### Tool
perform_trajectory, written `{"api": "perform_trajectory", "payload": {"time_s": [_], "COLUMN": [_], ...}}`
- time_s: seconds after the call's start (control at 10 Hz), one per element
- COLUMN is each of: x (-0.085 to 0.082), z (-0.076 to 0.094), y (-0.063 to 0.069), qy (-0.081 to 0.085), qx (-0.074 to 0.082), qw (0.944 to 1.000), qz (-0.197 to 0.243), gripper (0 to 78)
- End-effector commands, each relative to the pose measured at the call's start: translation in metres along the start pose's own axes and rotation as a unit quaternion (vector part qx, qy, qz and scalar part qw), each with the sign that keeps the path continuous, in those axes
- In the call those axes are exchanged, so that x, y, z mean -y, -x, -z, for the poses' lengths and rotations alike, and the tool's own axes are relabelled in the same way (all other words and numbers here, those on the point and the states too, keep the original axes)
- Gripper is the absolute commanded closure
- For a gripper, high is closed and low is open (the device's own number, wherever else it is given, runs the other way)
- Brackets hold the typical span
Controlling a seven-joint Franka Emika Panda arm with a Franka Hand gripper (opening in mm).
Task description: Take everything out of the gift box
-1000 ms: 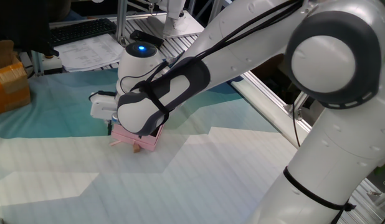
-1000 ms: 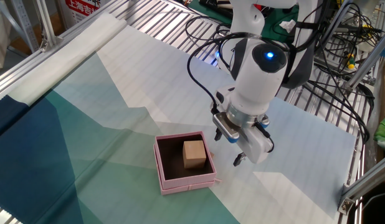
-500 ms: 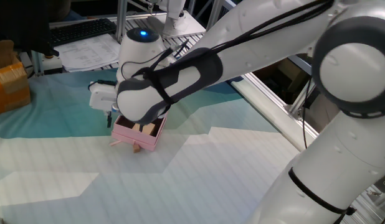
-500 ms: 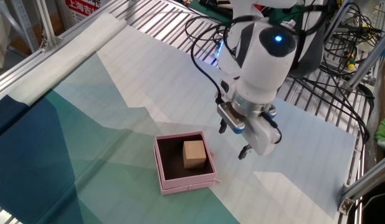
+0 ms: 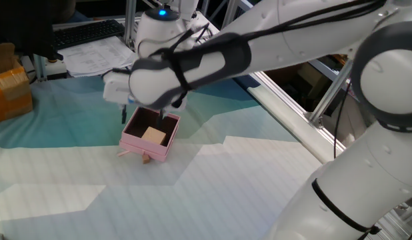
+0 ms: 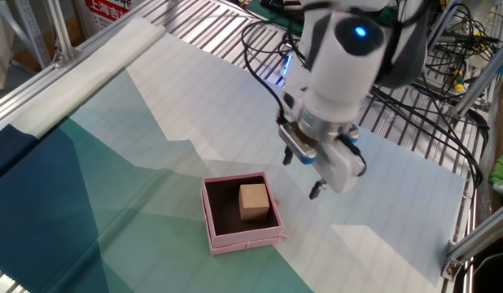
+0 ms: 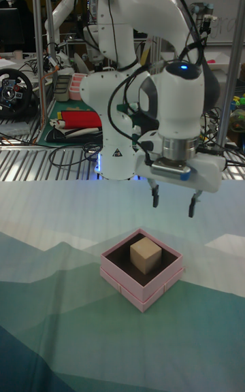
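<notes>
- The cube (image 7: 145, 254) sits inside the box (image 7: 160, 282), on the dark floor toward one wall. The box rests on the table (image 6: 154, 114), which has a teal and white cloth over it.
- A tiny tan piece (image 5: 147, 159) lies on the cloth, touching the box's outer wall, so that one looks done. The cube is what's left.
- The claw (image 7: 173, 204) hangs above the box with fingers spread and nothing between them. It's empty, and off to one side of the cube rather than dead over it.
- The tiny piece shows up in both fixed views; in the tall view I can't find it.
- The tall view gives the cleanest look at both fingertips (image 7: 156, 200) apart. The other fixed view shows the claw (image 6: 303, 172) is offset past the box's rim.
</notes>
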State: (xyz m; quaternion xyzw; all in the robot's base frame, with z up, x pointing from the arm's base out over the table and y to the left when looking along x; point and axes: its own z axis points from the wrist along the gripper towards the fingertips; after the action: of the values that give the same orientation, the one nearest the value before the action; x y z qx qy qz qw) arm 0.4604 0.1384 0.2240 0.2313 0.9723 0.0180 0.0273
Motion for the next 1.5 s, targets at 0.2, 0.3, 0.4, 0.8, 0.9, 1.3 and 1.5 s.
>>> {"api": "perform_trajectory", "payload": {"time_s": [0.2, 0.3, 0.4, 0.8, 0.9, 1.3, 1.5], "x": [0.007, 0.008, 0.013, 0.019, 0.019, 0.018, 0.020], "z": [-0.008, -0.009, -0.012, -0.022, -0.022, -0.038, -0.041], "y": [0.023, 0.024, 0.034, 0.045, 0.046, 0.044, 0.043], "qy": [-0.003, -0.003, -0.003, 0.000, 0.000, 0.001, 0.001], "qx": [0.003, 0.003, 0.002, 0.000, 0.000, 0.006, 0.009], "qw": [0.9998, 0.9998, 0.9999, 1.0000, 1.0000, 0.9998, 0.9998], "qz": [0.019, 0.019, 0.015, -0.005, -0.006, -0.017, -0.016], "gripper": [0.1, 0.1, 0.1, 0.1, 0.1, 0.1, 0.1]}}
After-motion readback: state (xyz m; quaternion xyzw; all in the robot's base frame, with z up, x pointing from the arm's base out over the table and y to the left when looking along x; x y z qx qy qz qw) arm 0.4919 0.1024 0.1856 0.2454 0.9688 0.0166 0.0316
